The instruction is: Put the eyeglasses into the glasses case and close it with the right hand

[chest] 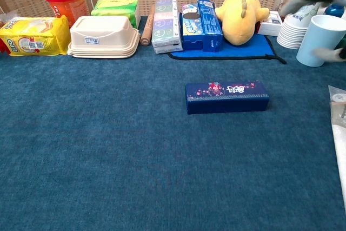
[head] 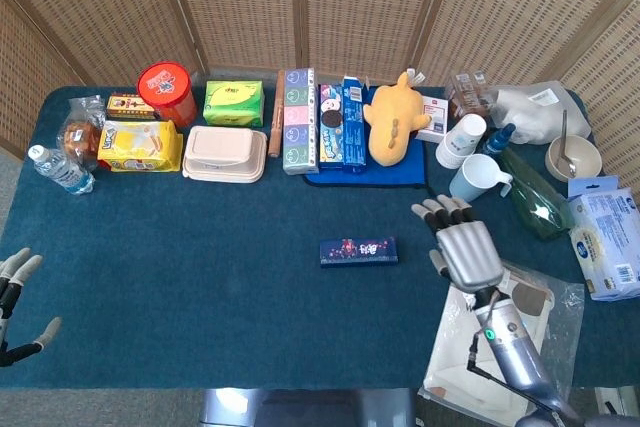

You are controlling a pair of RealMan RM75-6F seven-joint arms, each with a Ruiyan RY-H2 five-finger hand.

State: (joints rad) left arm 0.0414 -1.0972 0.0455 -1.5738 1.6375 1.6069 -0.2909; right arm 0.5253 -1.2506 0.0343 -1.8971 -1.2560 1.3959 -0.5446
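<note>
While the glasses case (head: 358, 250) lies closed on the blue cloth (head: 200, 277), your right hand (head: 465, 247) hovers right of it, fingers spread, empty.
Your left hand (head: 15, 292), far left of the case, is also spread; the case's lettering is unreadable.

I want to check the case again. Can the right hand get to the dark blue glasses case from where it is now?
Probably yes. The right hand is open, just to the right of the closed glasses case, and only bare blue tablecloth lies between them. The cups and plush toy stand further back, out of that path.
</note>
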